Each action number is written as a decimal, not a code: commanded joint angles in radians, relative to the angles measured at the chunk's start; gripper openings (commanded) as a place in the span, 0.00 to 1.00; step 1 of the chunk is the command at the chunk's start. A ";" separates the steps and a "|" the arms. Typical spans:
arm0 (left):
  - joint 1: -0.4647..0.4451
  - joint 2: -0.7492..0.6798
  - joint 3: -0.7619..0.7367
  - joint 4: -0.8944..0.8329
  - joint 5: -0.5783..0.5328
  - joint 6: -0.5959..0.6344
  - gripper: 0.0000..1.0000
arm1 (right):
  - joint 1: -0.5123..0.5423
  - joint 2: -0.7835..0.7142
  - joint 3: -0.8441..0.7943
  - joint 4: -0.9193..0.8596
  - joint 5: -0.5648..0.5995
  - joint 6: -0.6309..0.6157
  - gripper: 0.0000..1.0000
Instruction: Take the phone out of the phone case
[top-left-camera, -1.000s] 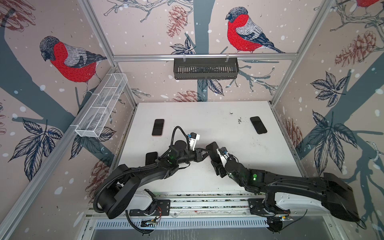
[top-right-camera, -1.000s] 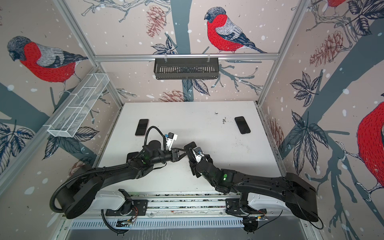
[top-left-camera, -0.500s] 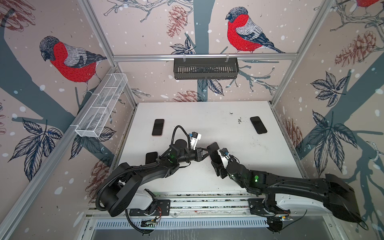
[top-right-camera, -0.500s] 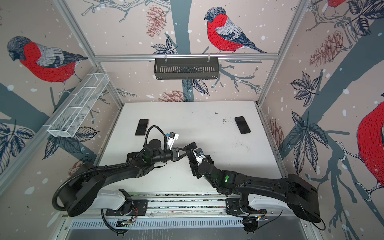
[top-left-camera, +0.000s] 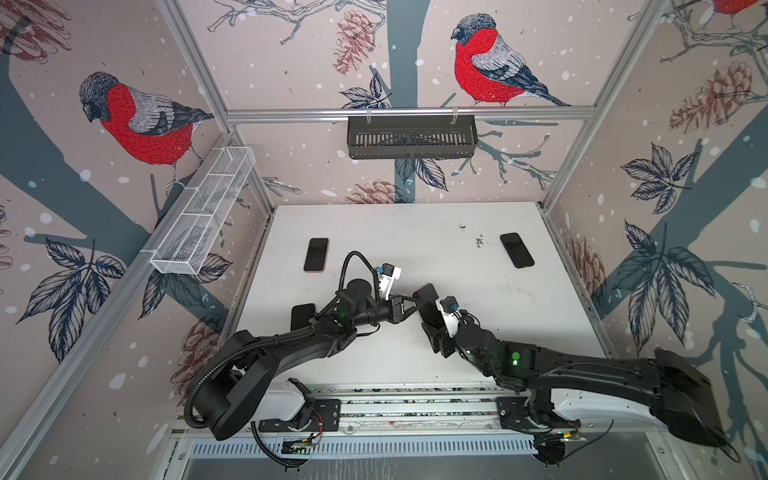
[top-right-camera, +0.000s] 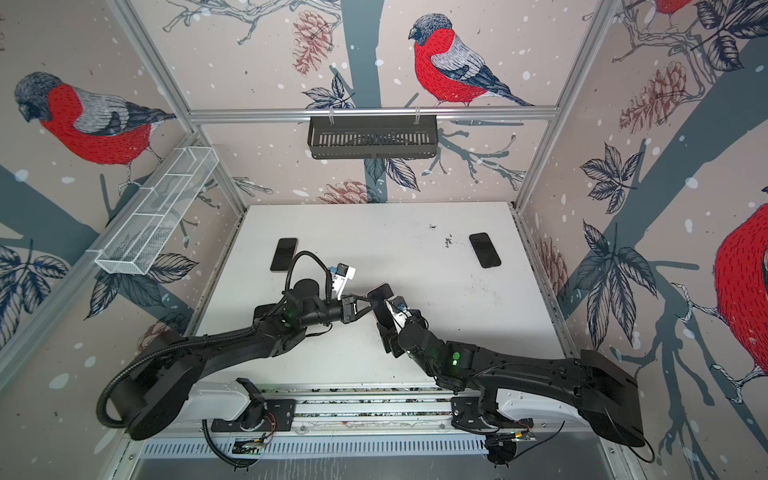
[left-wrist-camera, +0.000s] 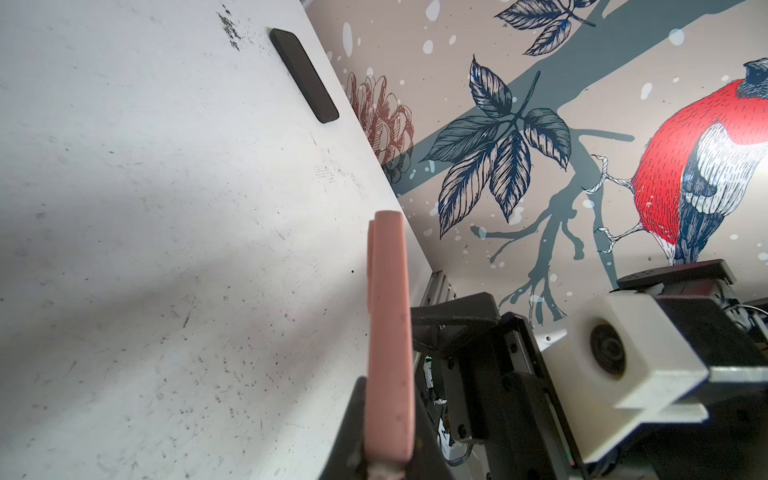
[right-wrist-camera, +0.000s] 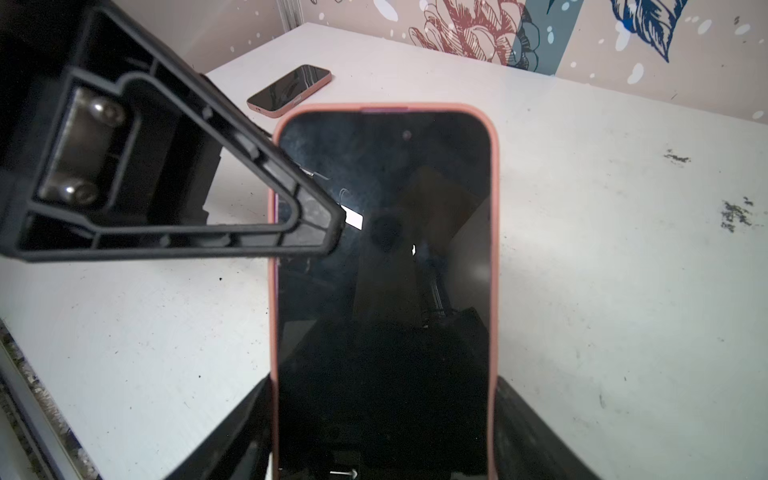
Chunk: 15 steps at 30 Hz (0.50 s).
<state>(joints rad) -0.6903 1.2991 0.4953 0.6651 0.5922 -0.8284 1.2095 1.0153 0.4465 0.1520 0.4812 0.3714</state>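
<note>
The phone (right-wrist-camera: 386, 270), dark screen inside a pink phone case (right-wrist-camera: 493, 249), is held tilted above the table (top-left-camera: 478, 332) in both top views (top-left-camera: 428, 303) (top-right-camera: 380, 299). My left gripper (top-left-camera: 415, 305) (top-right-camera: 370, 303) (left-wrist-camera: 388, 415) is shut on one long edge of the case (left-wrist-camera: 388, 311), one finger (right-wrist-camera: 208, 208) flat on the screen. My right gripper (top-left-camera: 436, 322) (top-right-camera: 388, 322) (right-wrist-camera: 384, 415) has its fingers along both long sides at the case's lower end. Whether they still press on it does not show.
Another phone in a pink case (top-left-camera: 316, 254) (right-wrist-camera: 289, 89) lies at the back left, and a black phone (top-left-camera: 516, 249) (left-wrist-camera: 303, 75) at the back right. A flat black item (top-left-camera: 302, 316) lies beside the left arm. A black basket (top-left-camera: 411, 141) and a white wire basket (top-left-camera: 203, 216) hang on the walls.
My left gripper's fingers have closed onto the edge of the cased phone. The phone and both arms have stayed almost where they were.
</note>
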 joint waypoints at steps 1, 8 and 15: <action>0.000 -0.057 0.031 -0.068 -0.088 0.065 0.00 | 0.001 -0.039 0.034 -0.046 -0.002 0.035 0.93; 0.003 -0.214 0.074 -0.297 -0.260 0.180 0.00 | 0.000 -0.135 0.115 -0.173 -0.079 0.049 0.99; 0.081 -0.358 -0.001 -0.196 -0.266 0.051 0.00 | -0.009 -0.273 0.135 -0.244 -0.111 0.154 0.99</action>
<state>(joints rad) -0.6304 0.9737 0.5186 0.3752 0.3458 -0.7029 1.2041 0.7780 0.5835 -0.0593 0.3958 0.4564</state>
